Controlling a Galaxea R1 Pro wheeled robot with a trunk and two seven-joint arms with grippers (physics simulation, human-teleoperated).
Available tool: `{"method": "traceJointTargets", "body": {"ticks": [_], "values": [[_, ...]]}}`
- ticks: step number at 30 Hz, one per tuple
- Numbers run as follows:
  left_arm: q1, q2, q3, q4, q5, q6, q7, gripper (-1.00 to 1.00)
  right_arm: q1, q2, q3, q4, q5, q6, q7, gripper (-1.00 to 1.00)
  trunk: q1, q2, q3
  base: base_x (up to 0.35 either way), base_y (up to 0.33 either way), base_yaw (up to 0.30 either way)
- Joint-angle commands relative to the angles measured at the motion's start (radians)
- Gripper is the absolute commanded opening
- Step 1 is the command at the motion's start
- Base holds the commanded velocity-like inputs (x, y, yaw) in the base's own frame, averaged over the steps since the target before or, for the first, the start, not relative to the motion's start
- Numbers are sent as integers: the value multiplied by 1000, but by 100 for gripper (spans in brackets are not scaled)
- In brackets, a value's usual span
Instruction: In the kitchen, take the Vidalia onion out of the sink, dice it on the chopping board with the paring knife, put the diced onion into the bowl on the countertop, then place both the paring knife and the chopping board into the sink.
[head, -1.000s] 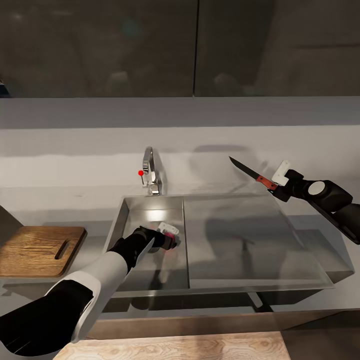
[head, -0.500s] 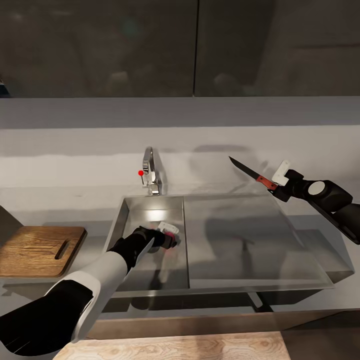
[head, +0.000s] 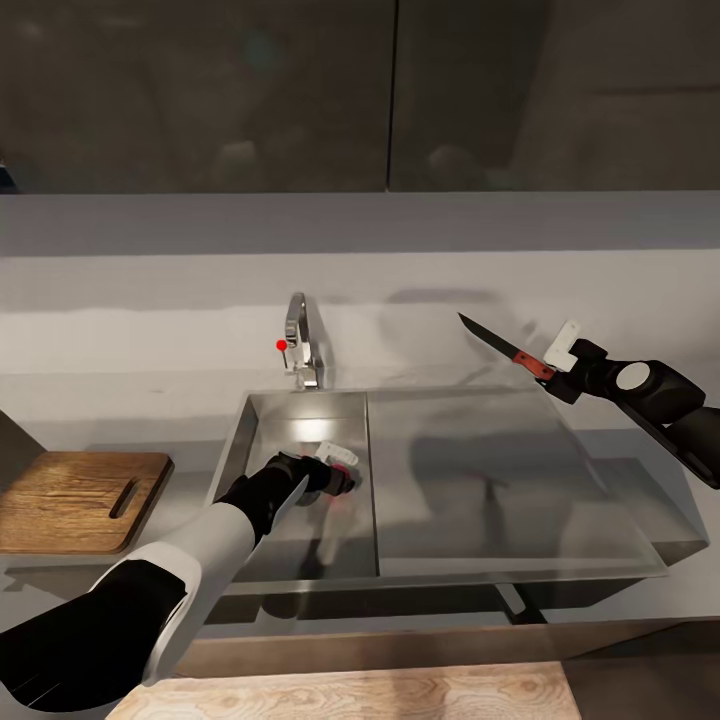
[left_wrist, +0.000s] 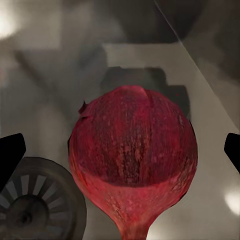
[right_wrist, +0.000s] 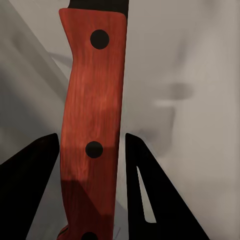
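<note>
- Left end effector, fingers spread either side of the Vidalia onion in the sink; round, slick skin, so probably best gripped across its widest part.
- Right end effector pinches the paring knife by its handle, above the drainboard.

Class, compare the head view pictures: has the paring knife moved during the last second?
No. The paring knife, held in the right gripper, keeps the same place relative to the tap, blade pointing toward it above the drainboard.
</note>
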Motion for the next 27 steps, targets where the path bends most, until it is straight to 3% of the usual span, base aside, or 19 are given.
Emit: {"method": "traceJointTargets", "body": {"ticks": [1,27], "values": [[-1,0,-3,-2,0,5,-2,100,-2,-1,2,-1,11,3,7,-100,1,-2,-2,0,0,0],[-1,0,-3,-2,0,5,-2,100,-2,-1,2,-1,17,3,7,-100,1,-2,-17,0,0,0]]}}
